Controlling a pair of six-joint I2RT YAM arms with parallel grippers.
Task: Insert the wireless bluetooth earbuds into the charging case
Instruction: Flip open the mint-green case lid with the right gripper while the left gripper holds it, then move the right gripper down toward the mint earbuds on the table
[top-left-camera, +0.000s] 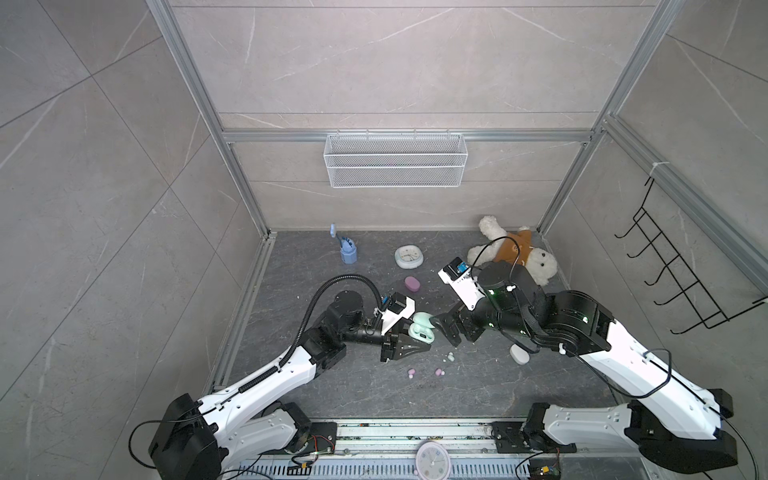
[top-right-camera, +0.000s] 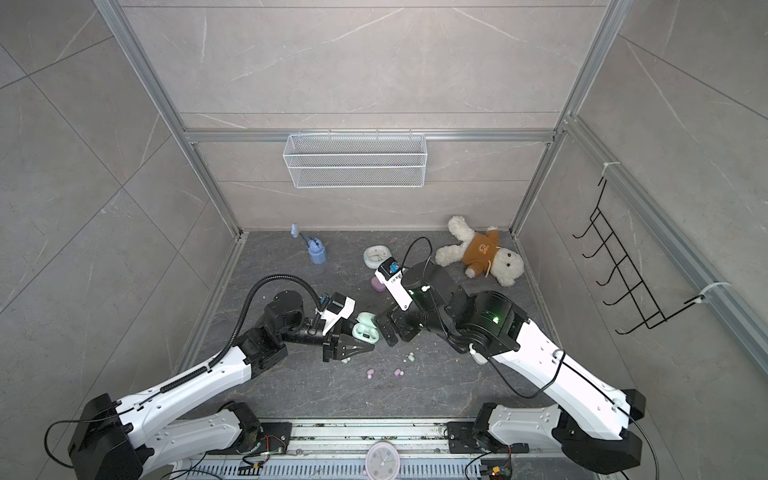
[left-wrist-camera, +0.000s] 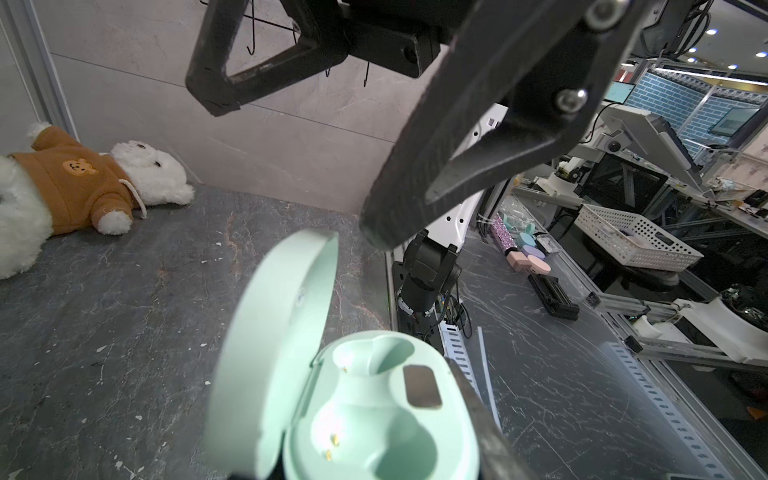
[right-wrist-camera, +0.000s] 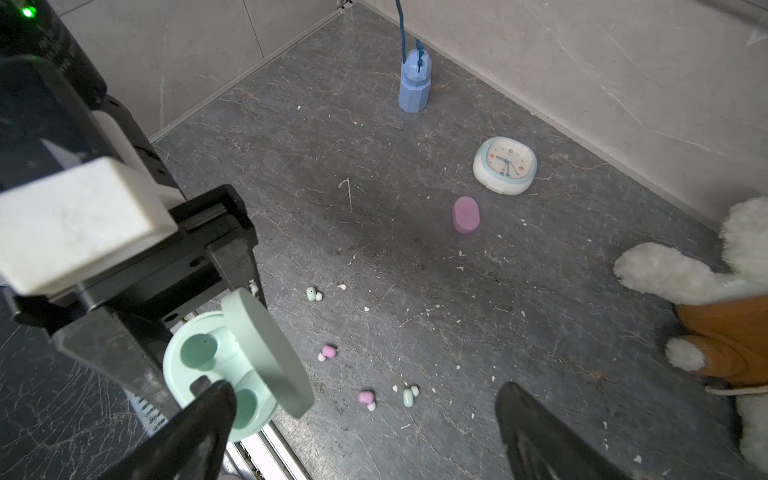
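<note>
Centre floor: the open charging case (top-left-camera: 420, 330) sat in the left gripper (top-left-camera: 424, 340), with the right gripper (top-left-camera: 447, 331) just to its right. In front of them, the earbuds (top-left-camera: 439, 372) lay scattered on the floor. Behind came a closed case (top-left-camera: 412, 284), then the clock (top-left-camera: 409, 256). Back left stood the brush holder (top-left-camera: 348, 251); back right lay the plush bear (top-left-camera: 540, 259).

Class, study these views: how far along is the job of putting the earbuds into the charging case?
Done: the mint charging case is held, lid open, in the shut left gripper. In hand: the open right gripper hovers beside it, empty. Left: both wells are bare; mint earbuds and pink earbuds lie loose outside it.
</note>
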